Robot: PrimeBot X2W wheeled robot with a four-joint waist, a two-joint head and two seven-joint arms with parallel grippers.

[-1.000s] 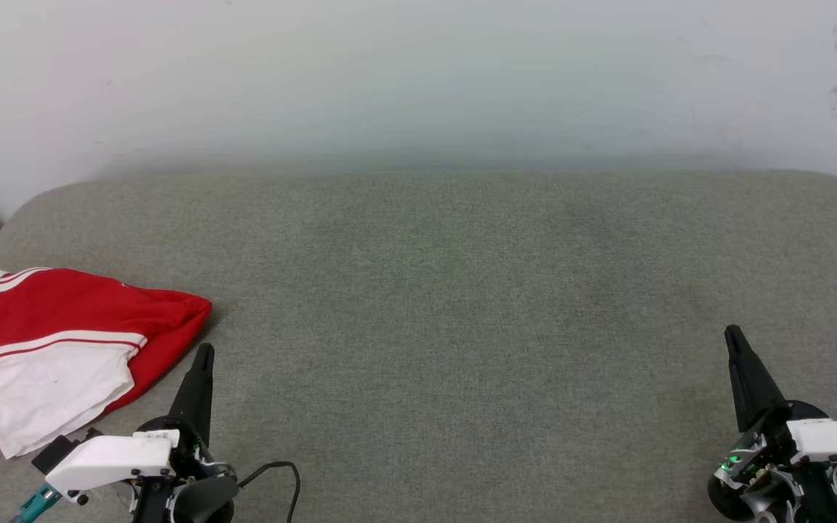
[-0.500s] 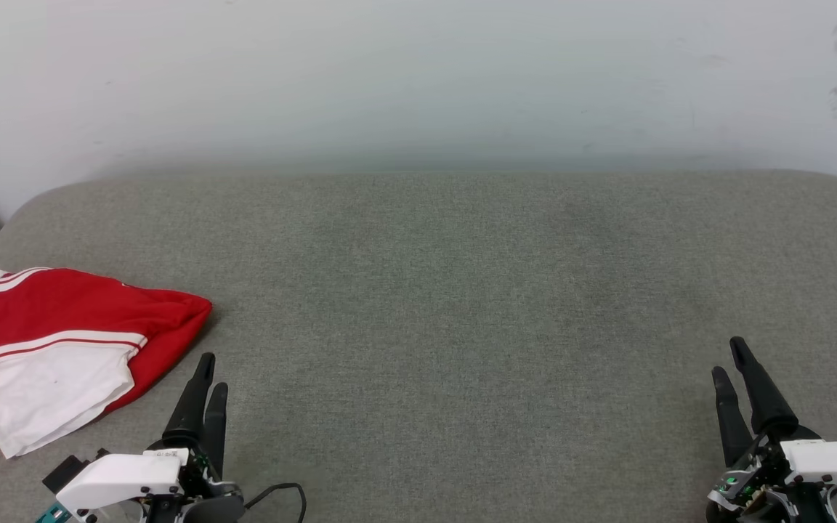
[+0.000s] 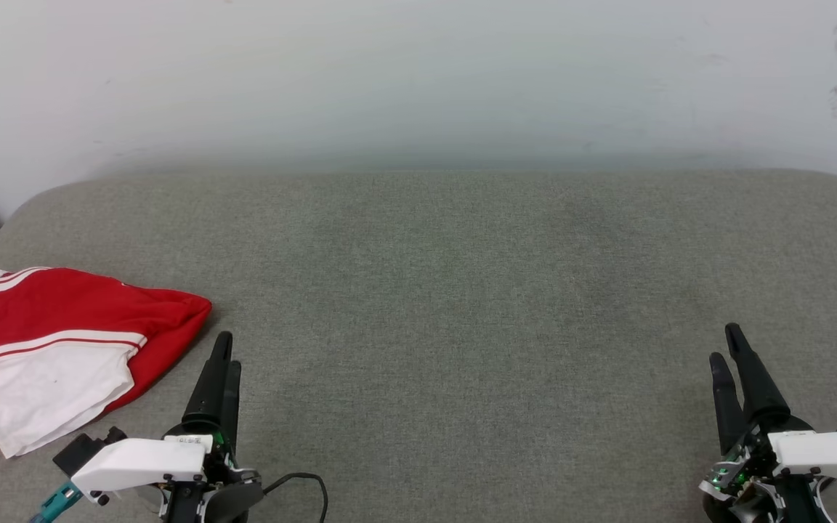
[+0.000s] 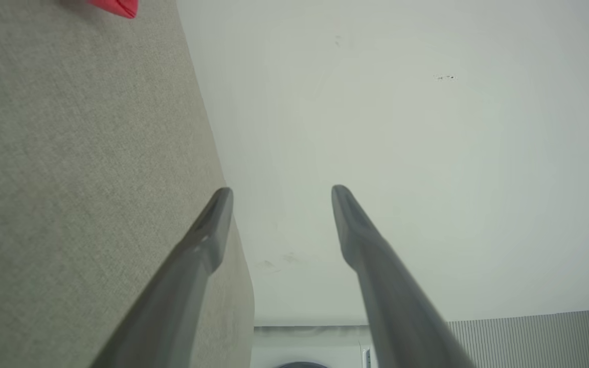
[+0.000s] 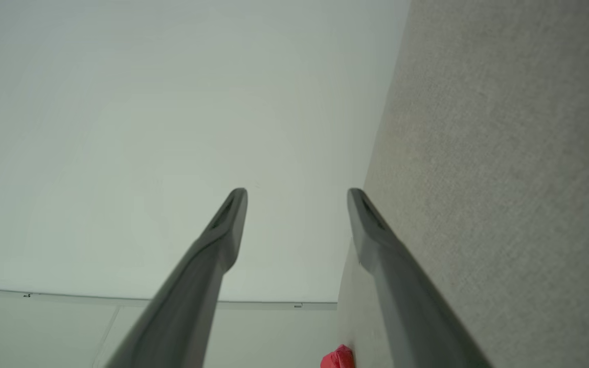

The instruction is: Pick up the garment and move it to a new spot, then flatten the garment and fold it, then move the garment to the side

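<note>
The grey cushion [image 3: 462, 290] backs onto a white wall [image 3: 418, 73]. The garment [image 3: 62, 341] lies bunched at the cushion's front-left edge. It is probably light and limp, so pinch the red fold nearest the cushion's centre. The left gripper [image 3: 229, 352] and right gripper [image 3: 724, 345] hover at the cushion's 2 front corners, fingers parted and empty. Only a cable [image 3: 309, 479] lies nearby.

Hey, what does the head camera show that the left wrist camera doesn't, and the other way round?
Head view, not left wrist: the garment's white sleeve with striped trim, the right hand, and a black cable beside the left hand.
Left wrist view, not head: a ribbed grey panel at its lower right, and a clear gap between the left hand's fingers, so it is open.
Both: the grey cushion, the pale wall, some red of the garment, and the left hand.
</note>
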